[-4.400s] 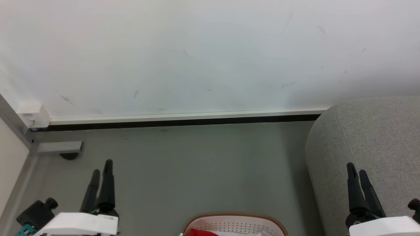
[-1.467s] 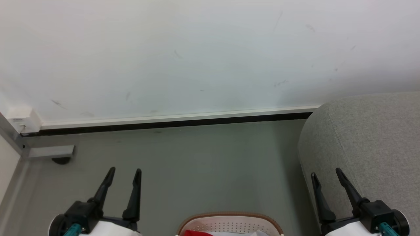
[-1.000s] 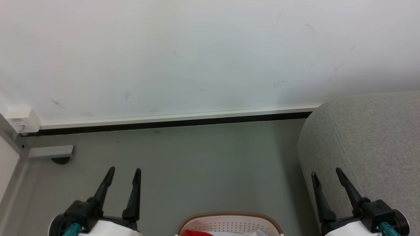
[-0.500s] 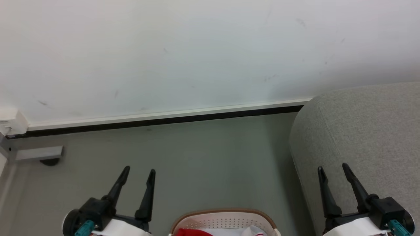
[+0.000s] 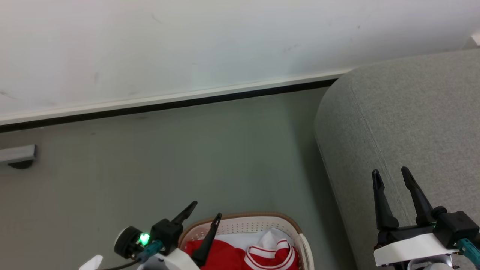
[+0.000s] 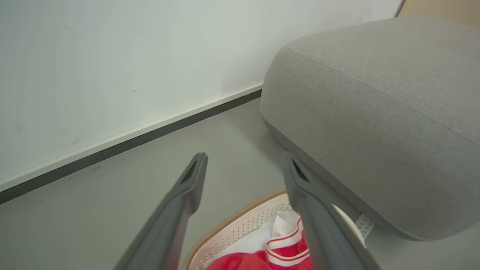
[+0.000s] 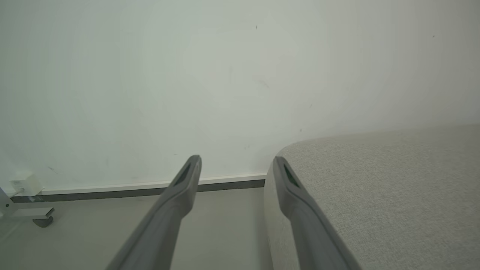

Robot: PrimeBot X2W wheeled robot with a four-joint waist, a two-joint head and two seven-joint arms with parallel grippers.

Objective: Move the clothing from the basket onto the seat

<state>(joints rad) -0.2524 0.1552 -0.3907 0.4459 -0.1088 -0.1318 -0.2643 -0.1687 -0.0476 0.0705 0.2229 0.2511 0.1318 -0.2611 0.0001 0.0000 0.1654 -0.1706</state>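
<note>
Clothing in basket, below left hand, spread, empty; right hand likewise

A home-like room is suggested by the upholstered seat and scuffed wall ahead of the right gripper.

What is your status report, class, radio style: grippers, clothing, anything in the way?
Left gripper open, empty, at the basket. Right gripper open, empty, by the seat. Red jerseys in basket, ungripped. Nothing seen blocking.

Clothing red, white-striped trim — basket white, tan rim — seat light grey.
</note>
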